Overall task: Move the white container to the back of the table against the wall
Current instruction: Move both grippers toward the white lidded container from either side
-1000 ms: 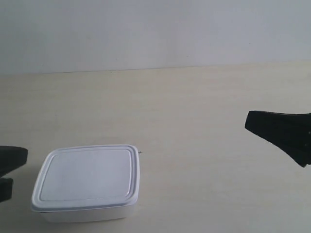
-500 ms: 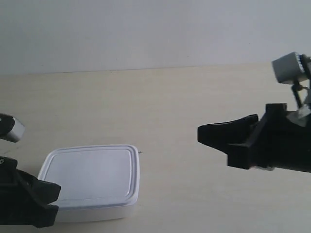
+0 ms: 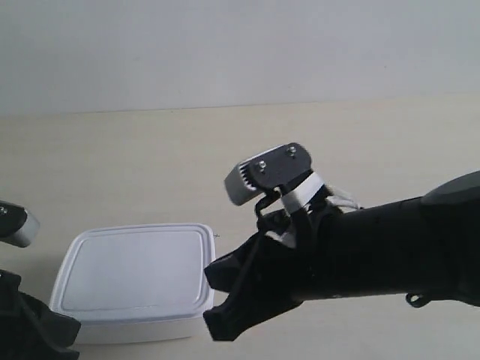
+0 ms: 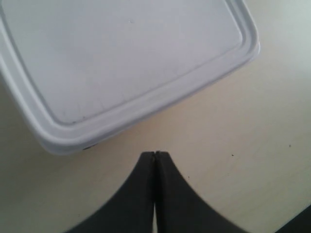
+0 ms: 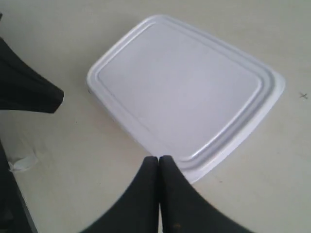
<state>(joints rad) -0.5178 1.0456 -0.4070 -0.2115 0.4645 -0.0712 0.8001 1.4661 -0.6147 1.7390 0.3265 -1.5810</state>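
Note:
The white container (image 3: 135, 274) lies lidded and flat on the table (image 3: 315, 150) at the front left, well short of the wall (image 3: 225, 45). The arm at the exterior view's right reaches across to it. That arm's right gripper (image 3: 225, 300) sits at the box's right front corner, and whether they touch I cannot tell. In the right wrist view this gripper (image 5: 159, 158) is shut and empty at the container's (image 5: 184, 92) rim. My left gripper (image 4: 155, 153) is also shut and empty, a short gap from the container (image 4: 126, 53). It shows at the exterior view's lower left (image 3: 52, 334).
The left arm's dark fingertip (image 5: 46, 94) shows beside the box in the right wrist view. A small dark cross mark (image 3: 217, 236) lies on the table by the box's back right corner. Bare cream tabletop stretches from the box to the wall.
The arm at the exterior view's right has swung far left, from the right edge to the container's right side. The other arm has come in at the lower left, then sunk lower.

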